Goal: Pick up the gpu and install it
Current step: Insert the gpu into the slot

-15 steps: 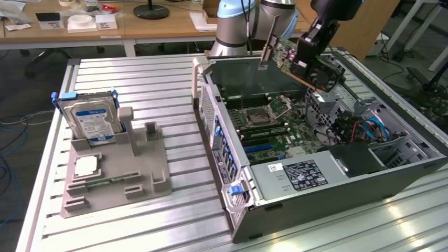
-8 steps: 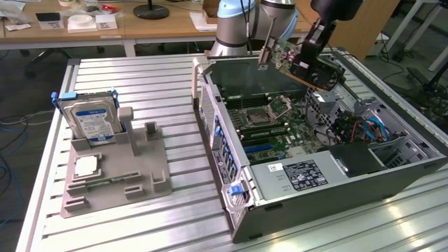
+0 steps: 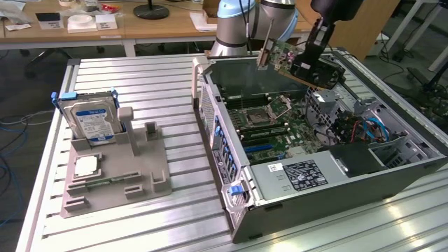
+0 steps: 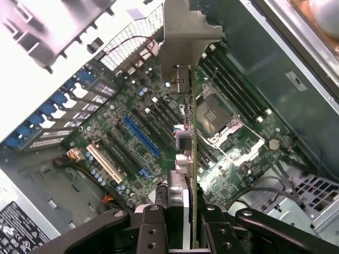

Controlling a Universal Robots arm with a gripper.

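The jaws are clamping partway closed on the gpu's (image 4: 193, 121) thin edge, and the gripper (image 4: 192, 217) is holding it above the motherboard (image 4: 127, 132). Doing this well probably means lining the card up parallel with the motherboard's long blue slot (image 4: 142, 136).

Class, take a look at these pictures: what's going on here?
The robot arm's end effector is clamped on the gpu, holding it in the air above the open computer case. The card hangs over the motherboard, not yet seated in a slot. A hard drive stands in the grey holder beside the case.
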